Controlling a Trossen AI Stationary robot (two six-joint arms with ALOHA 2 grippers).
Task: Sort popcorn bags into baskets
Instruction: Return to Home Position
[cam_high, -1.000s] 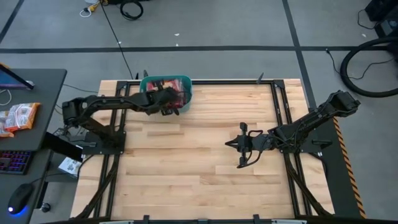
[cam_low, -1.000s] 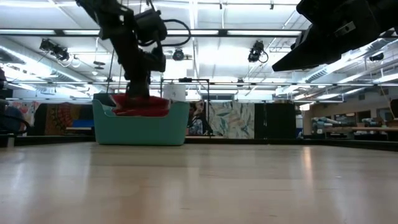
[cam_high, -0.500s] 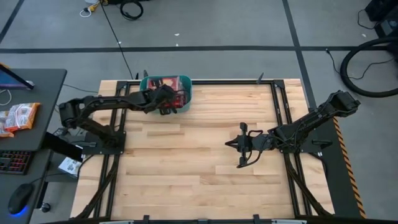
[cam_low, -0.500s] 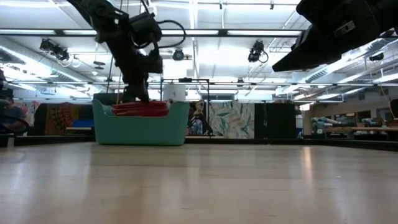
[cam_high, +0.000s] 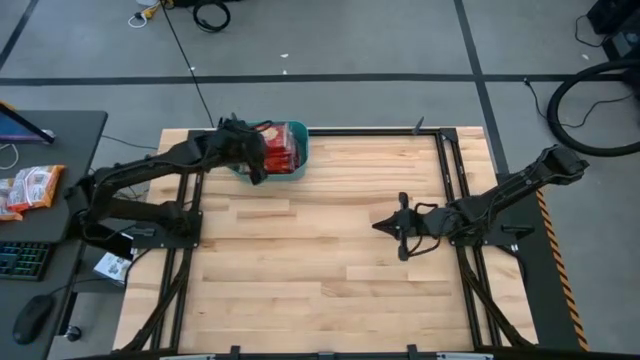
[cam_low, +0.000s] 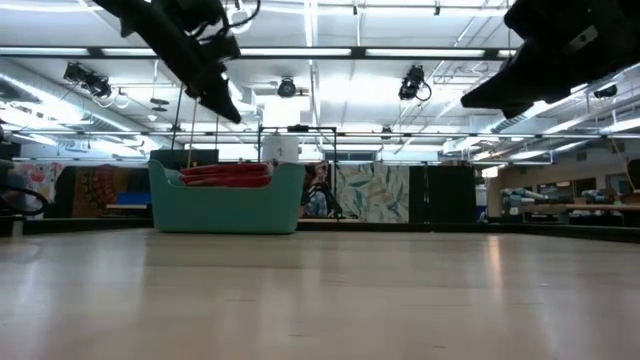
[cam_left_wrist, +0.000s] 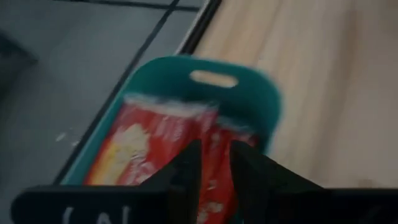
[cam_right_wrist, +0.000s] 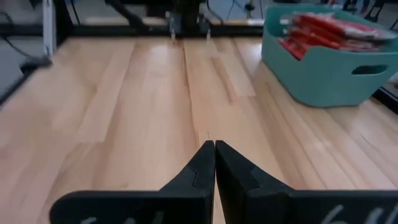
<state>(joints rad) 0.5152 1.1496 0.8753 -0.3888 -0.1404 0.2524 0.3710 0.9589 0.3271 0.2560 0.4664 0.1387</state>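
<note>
The teal tub (cam_high: 304, 152) stands at the table's far left; it also shows in the low view (cam_low: 225, 207) and both wrist views (cam_left_wrist: 231, 65) (cam_right_wrist: 323, 78). Red popcorn packets (cam_high: 284, 148) lie stacked inside it, rising just above its rim (cam_low: 226, 175), with cream labels showing (cam_left_wrist: 134, 140). My left gripper (cam_high: 256, 170) hangs above the tub's left part (cam_low: 230, 110), its fingers a narrow gap apart (cam_left_wrist: 214, 165) and holding nothing. My right gripper (cam_high: 378, 225) hovers over bare wood at centre right, shut and empty (cam_right_wrist: 214, 149).
Bare wood spreads over the table's middle and near side (cam_high: 300, 270). A black metal frame (cam_high: 450, 160) borders the table. A dark side desk on the left carries more packets (cam_high: 30, 188), a keyboard and a mouse (cam_high: 30, 320).
My left gripper has risen out of the tub. The packet that stuck up above the rim under it now lies flat on the stack. My right arm has pulled slightly toward the right edge.
</note>
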